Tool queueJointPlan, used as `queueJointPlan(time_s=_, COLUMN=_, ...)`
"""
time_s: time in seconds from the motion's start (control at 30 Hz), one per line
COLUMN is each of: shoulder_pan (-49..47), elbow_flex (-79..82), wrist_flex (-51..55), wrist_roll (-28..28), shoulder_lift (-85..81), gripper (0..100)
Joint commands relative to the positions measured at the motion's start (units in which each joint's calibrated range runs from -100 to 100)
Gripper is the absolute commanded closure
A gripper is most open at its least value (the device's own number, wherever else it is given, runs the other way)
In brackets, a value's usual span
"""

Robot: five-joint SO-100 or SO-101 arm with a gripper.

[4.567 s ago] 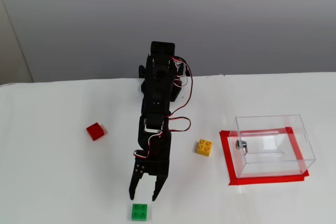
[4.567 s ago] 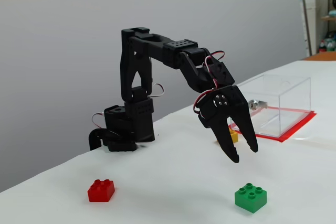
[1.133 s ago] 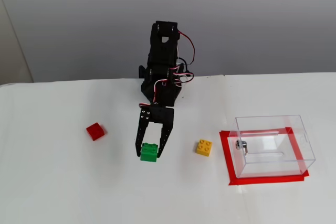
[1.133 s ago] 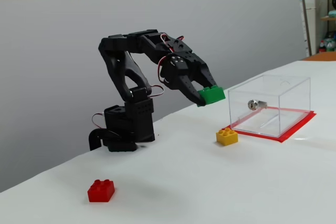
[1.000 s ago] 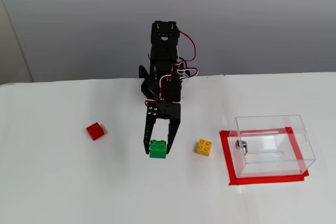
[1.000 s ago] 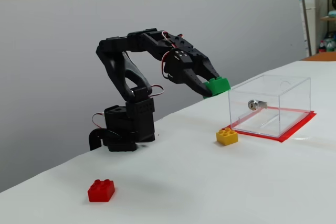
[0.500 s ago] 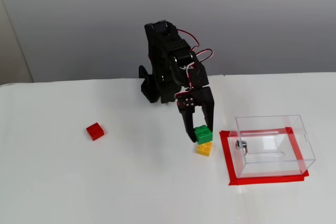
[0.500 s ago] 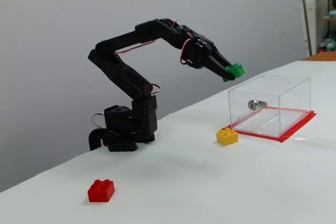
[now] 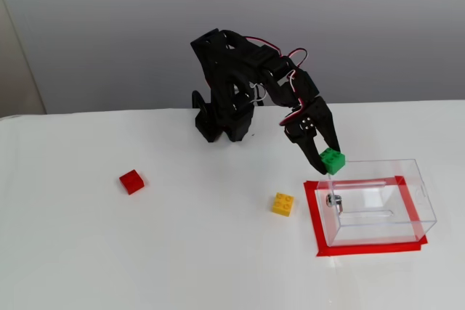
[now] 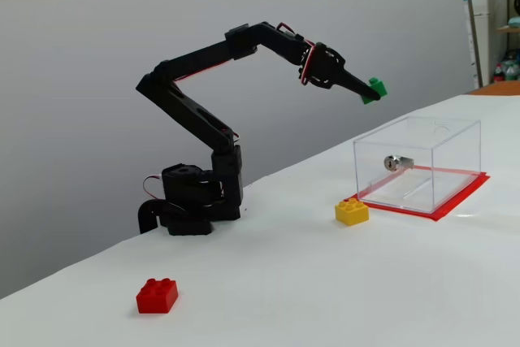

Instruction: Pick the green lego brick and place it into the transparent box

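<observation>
The clear box (image 10: 422,170) apparently holds no bricks; pincer (image 10: 372,91) grips one green brick (image 10: 375,87) above it; one yellow brick (image 10: 351,211) and one red brick (image 10: 157,295) lie on the tabletop (image 10: 325,282).

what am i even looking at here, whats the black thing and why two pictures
The black thing is a small robot arm bolted to a white table. Its tip is a two-fingered hand that pinches things.

Both pictures show the same moment from two cameras that stand still. One fixed view looks down from in front and above; the other looks from the side, low, so you can judge height.

The hand is shut on a green lego brick, holding it in the air, clearly above the table in the side view.

On the table sits a transparent box, open on top, on a red tape outline. It looks empty apart from a small metal fitting on one wall. A yellow brick lies near the box, and a red brick lies farther away.
</observation>
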Motion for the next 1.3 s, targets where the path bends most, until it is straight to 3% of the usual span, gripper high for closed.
queueJointPlan(time_s=0.0, shoulder_pan=-2.55, elbow_flex=-4.60, wrist_flex=-0.57, wrist_roll=0.04, shoulder_lift=3.51, gripper=91)
queueJointPlan(time_s=0.73, shoulder_pan=-7.73, elbow_flex=-30.01, wrist_flex=-0.57, wrist_roll=-0.22, shoulder_lift=36.26, gripper=91)
queueJointPlan(time_s=1.1, shoulder_pan=-9.65, elbow_flex=-32.63, wrist_flex=-0.48, wrist_roll=-0.22, shoulder_lift=41.10, gripper=90)
queueJointPlan(time_s=1.27, shoulder_pan=-9.50, elbow_flex=-32.18, wrist_flex=0.04, wrist_roll=-0.22, shoulder_lift=41.10, gripper=75)
